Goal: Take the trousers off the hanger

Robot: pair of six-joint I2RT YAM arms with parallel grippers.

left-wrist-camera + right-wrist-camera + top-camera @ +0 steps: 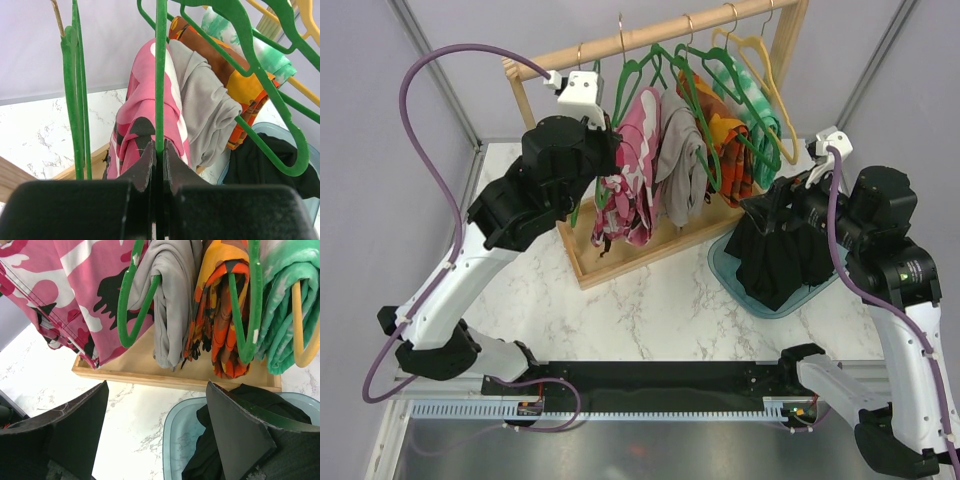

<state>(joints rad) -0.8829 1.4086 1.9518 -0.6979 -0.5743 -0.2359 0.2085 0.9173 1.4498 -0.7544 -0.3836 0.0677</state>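
Up at the wooden rack [650, 50], the left gripper [160, 155] is pinched tight on the thin bar of a green hanger [160, 75], right in front of the pink camouflage trousers [142, 115]. That looks like the pair to come off next, though I can't be sure this hanger carries them. Over on the right, the right gripper [157, 387] hangs with its jaws spread wide and empty above the bin [175, 440], where the black trousers [255, 395] lie in a heap. Doing this well, I'd say, means the left holding that hanger steady while the right reaches in low, takes a thick fold of pink cloth and draws it off sideways. Tight quarters, mind: the grey trousers [205, 115] press right against the pink ones, the orange-patterned trousers [235, 85] hang just beyond, and neighbouring hangers could snag a finger.
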